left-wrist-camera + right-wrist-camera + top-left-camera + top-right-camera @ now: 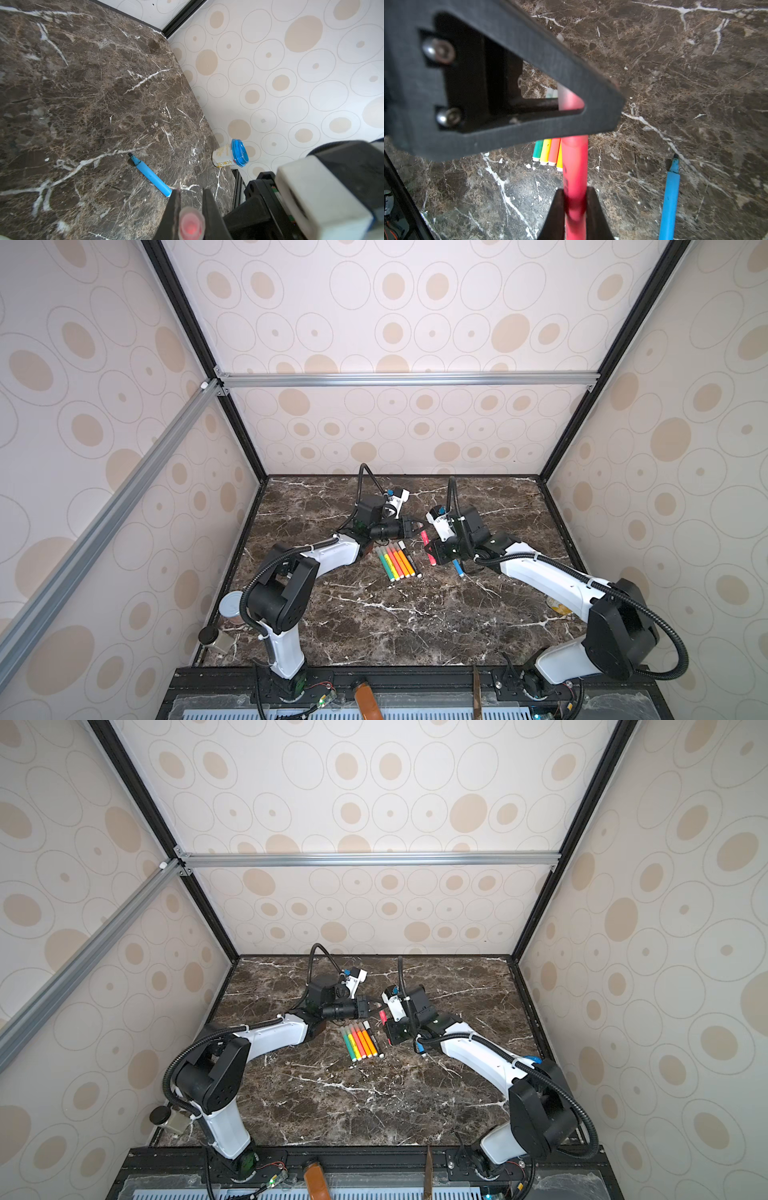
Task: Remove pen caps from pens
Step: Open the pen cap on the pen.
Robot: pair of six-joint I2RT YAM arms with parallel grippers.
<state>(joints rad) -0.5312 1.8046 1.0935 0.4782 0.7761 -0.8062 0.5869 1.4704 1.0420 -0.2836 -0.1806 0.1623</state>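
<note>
Barrel of the pink pen (574,158) is pinched by the right pincer (574,190); its cap (191,223) (translucent) is clamped by the left pincer (191,193), facing it.

Both top views: we look from high up, well to the near side of the row of slim coloured marker pens (397,563), tilted down over the whole dark brown white-veined marble tabletop (374,614). Far off, near-identical coverage. Left wrist view: low, close, facing sideways from the row to the blue uncapped marker pen (150,175). Right wrist view: closer still, facing the row. Both wrist views give us the blue pen and the red-pink marker pen (575,162), its translucent cap (191,223) end-on in the left one.
</note>
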